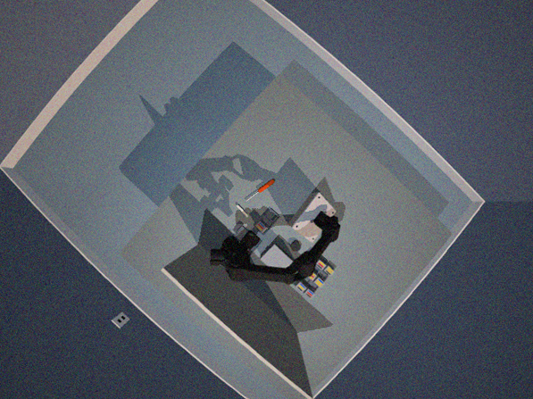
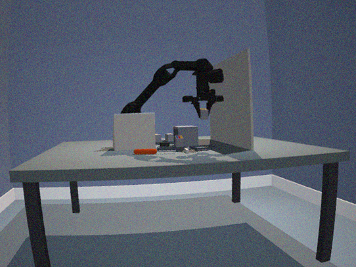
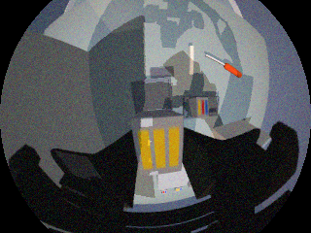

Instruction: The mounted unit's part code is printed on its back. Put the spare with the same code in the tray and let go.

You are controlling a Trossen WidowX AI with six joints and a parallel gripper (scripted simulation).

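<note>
The gripper (image 2: 204, 114) (image 3: 155, 128) points down, clamped partway open on a yellow-striped gray block (image 2: 203, 114) (image 3: 159, 148). Below it stands the table (image 2: 179, 169).

- The tall panel (image 1: 237, 332) (image 2: 234, 98) blocks passage on one side of the raised gripper (image 2: 204, 113) (image 3: 159, 150).
- Open air separates the gripper from the upright grey box (image 2: 186, 136) below.
- Clearance behind that box is hard to judge.

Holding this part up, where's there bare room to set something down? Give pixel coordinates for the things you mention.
In the top view, room shows between the screwdriver (image 1: 266, 185) (image 2: 145, 151) (image 3: 232, 70) and table's (image 1: 371, 173) (image 2: 179, 173) (image 3: 259, 97) upper corner, and right of the white plate (image 1: 311, 232). Below the gripper (image 1: 248, 240) (image 2: 204, 113) (image 3: 155, 128), it's crowded.
</note>
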